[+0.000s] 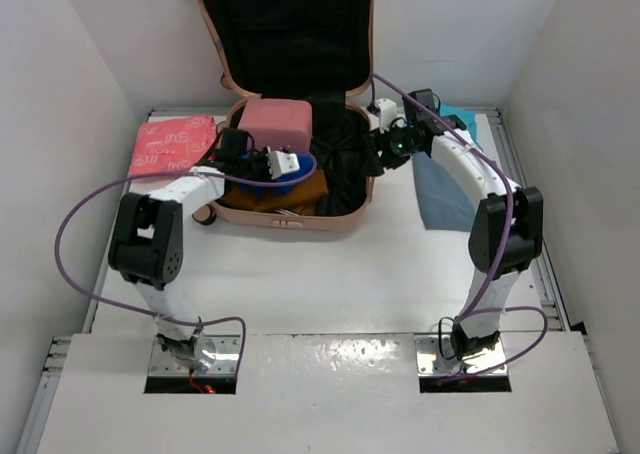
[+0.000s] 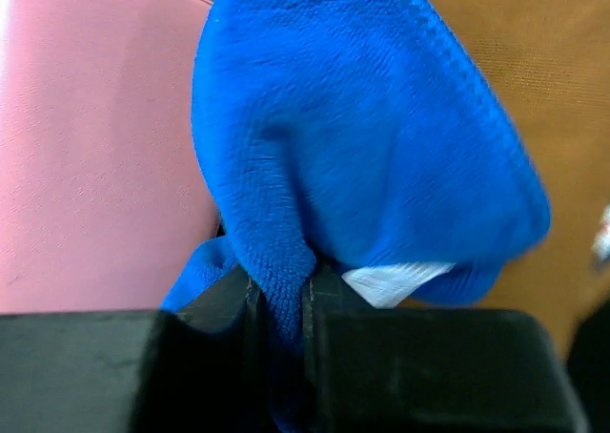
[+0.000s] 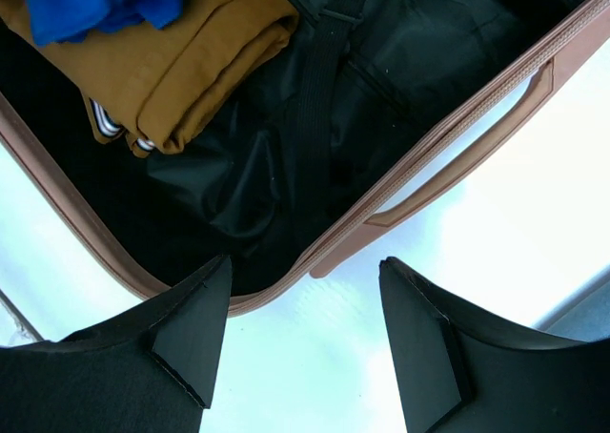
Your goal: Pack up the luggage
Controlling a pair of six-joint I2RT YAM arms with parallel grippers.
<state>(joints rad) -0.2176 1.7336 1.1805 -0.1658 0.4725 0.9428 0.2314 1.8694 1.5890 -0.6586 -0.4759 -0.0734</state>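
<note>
Our left gripper [image 2: 278,323] is clamped tight on a fold of blue cloth [image 2: 362,147], which hangs bunched over the left half of the luggage [image 1: 300,222]. Our right gripper [image 3: 305,333] holds nothing; its jaws stand wide above the case's right rim.

We see the luggage lying open at the far middle of the table [image 1: 300,284], its lid propped upright against the back wall. Inside, a pink pouch [image 1: 277,124] sits at the far left, just beside the blue cloth. A folded ochre garment [image 3: 191,61] lies under the cloth at the near left. Loose black lining [image 3: 286,156] fills the right half. A side handle [image 3: 457,156] runs along the rim below our right gripper.

Outside the case, a red patterned packet [image 1: 175,144] lies to its left and a grey-blue cloth [image 1: 440,189] to its right.
</note>
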